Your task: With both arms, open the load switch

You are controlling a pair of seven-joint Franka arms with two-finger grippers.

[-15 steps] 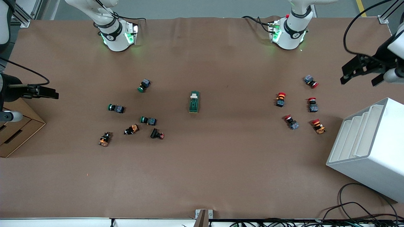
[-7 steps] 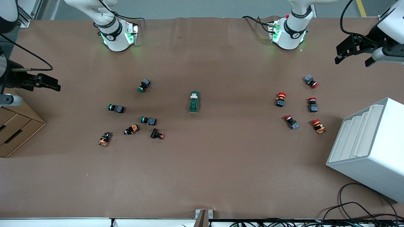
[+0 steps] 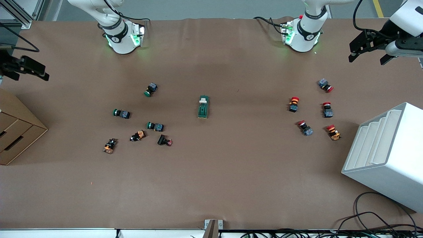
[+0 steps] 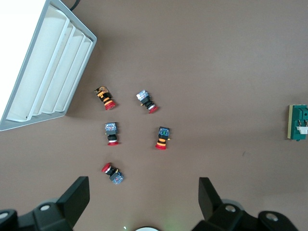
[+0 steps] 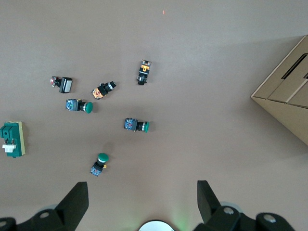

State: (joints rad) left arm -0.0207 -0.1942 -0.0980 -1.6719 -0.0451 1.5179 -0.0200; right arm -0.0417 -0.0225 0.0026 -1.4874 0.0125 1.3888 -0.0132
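The load switch (image 3: 203,106), a dark green oblong block with a white lever, lies flat at the table's middle with nothing touching it. It also shows at the border of the left wrist view (image 4: 298,122) and of the right wrist view (image 5: 12,139). My left gripper (image 3: 368,55) hangs open and empty high over the left arm's end of the table; its own view (image 4: 143,195) looks down on bare table beside a red push-button (image 4: 112,173). My right gripper (image 3: 38,71) hangs open and empty high over the right arm's end (image 5: 142,195), well away from the switch.
Several red push-buttons (image 3: 293,103) lie toward the left arm's end, beside a white stepped rack (image 3: 383,148). Green push-buttons (image 3: 151,89) and orange-bodied ones (image 3: 109,145) lie toward the right arm's end, near a cardboard box (image 3: 16,132). Cables (image 3: 373,218) trail at the near edge.
Both grippers have moved a little toward the table's far edge. Both stayed open. The load switch and the push-buttons have not moved.
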